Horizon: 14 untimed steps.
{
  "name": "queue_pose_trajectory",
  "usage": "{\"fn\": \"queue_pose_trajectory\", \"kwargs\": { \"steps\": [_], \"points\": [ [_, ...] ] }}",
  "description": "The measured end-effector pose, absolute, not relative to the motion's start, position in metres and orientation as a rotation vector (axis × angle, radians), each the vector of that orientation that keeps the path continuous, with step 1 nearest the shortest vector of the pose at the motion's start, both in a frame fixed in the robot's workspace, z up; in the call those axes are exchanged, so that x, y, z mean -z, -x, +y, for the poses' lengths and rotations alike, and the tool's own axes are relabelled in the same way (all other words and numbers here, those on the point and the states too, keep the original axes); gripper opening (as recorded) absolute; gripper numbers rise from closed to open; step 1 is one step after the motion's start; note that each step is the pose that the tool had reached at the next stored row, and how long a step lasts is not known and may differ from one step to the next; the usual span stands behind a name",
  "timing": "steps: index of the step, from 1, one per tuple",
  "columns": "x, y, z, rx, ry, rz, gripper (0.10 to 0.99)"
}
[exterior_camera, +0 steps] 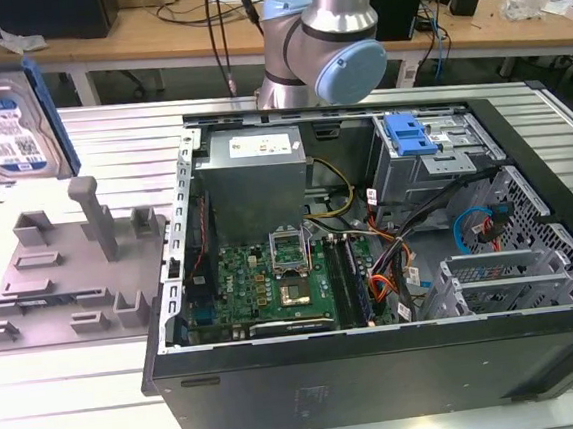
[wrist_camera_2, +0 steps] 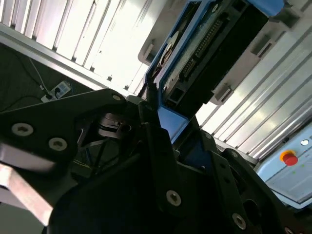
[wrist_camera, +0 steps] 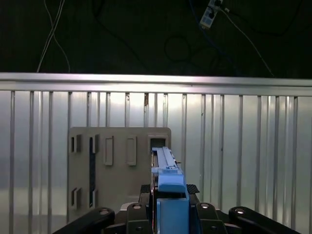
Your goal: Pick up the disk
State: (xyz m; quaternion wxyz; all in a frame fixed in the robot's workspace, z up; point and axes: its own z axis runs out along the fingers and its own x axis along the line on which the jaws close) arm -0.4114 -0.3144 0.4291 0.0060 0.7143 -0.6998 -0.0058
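Black gripper [wrist_camera: 168, 214] fingers [wrist_camera_2: 151, 131] clamp the disk [wrist_camera: 165, 168] by its blue-railed edges, holding it on edge above the grey fixture [wrist_camera: 117, 165]; in the exterior view the disk [exterior_camera: 6, 129] hangs upright above that fixture [exterior_camera: 71, 273], beside the open case [exterior_camera: 371, 267]

Even overhead light fills the exterior view, leaving the computer case [exterior_camera: 371, 267] interior in soft shadow. Glare whitens the ribbed metal table [wrist_camera: 234, 141] in both wrist views, while the near gripper [wrist_camera_2: 161, 146] looms dark and sharp.
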Motion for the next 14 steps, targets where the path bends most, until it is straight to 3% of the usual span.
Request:
{"fn": "queue_pose_trajectory", "kwargs": {
  "steps": [6,14],
  "points": [
    [-0.483,0.411,-0.315,0.020,-2.236,-2.191,0.369],
    [-0.484,0.411,-0.315,0.020,-2.236,-2.191,0.369]
  ]
}}
